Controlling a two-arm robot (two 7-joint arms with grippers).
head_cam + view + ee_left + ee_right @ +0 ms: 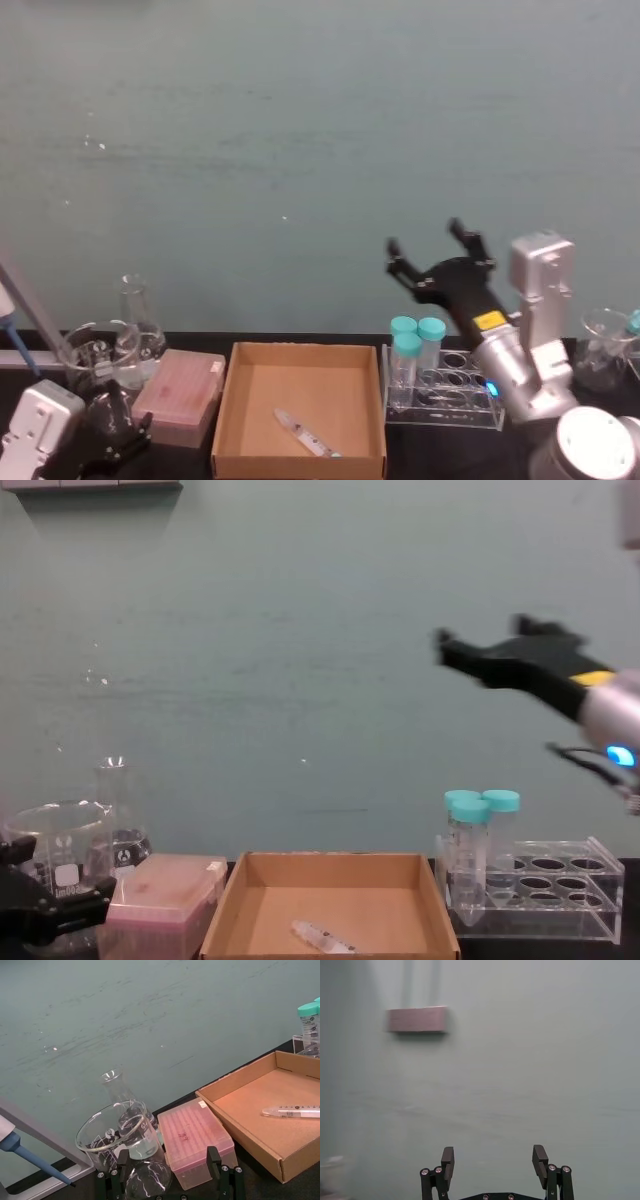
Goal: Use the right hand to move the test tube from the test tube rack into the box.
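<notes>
One slim test tube (308, 436) lies in the box (232, 400), long axis running 10 to 4 o'clock.
From the raised right hand (428, 244), empty with fingers spread, it sits toward 7 o'clock, beyond the test tube rack (452, 404).

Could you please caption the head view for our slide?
Test tube lies in the box; open right hand hovers above the rack.

Right claw (424, 240): black two-fingered, silver-grey arm, yellow label, blue ring light. Left claw (112, 447): black, white housing.
</notes>
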